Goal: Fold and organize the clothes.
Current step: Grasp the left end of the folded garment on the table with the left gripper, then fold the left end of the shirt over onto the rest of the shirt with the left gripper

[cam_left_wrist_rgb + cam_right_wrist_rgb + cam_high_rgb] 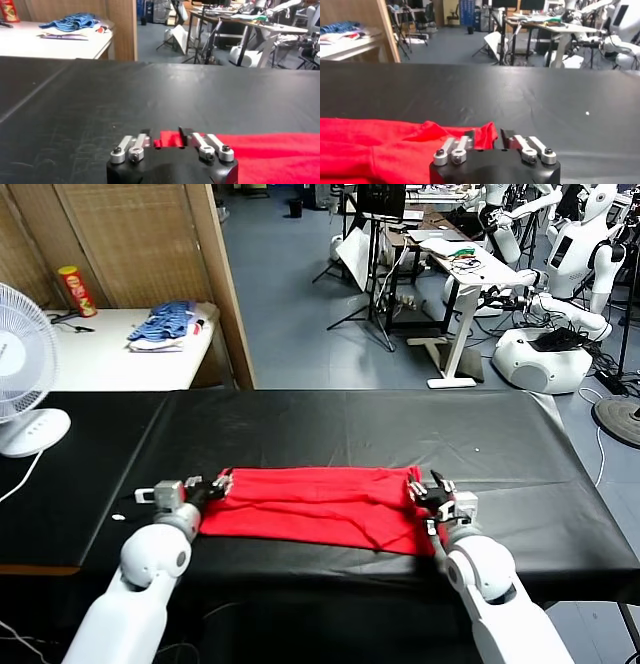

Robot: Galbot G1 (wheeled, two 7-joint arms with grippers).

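Lying flat on the black table point(330, 419), folded into a long band: red T-shirt point(310, 504). At its left end, left gripper point(222, 480), jaws open astride the corner, nothing clamped. At its right end, right gripper point(428, 486), jaws likewise open over the edge.

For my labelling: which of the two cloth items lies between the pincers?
The red T-shirt, flat on the black table; the blue-and-white heap sits on the far white table.
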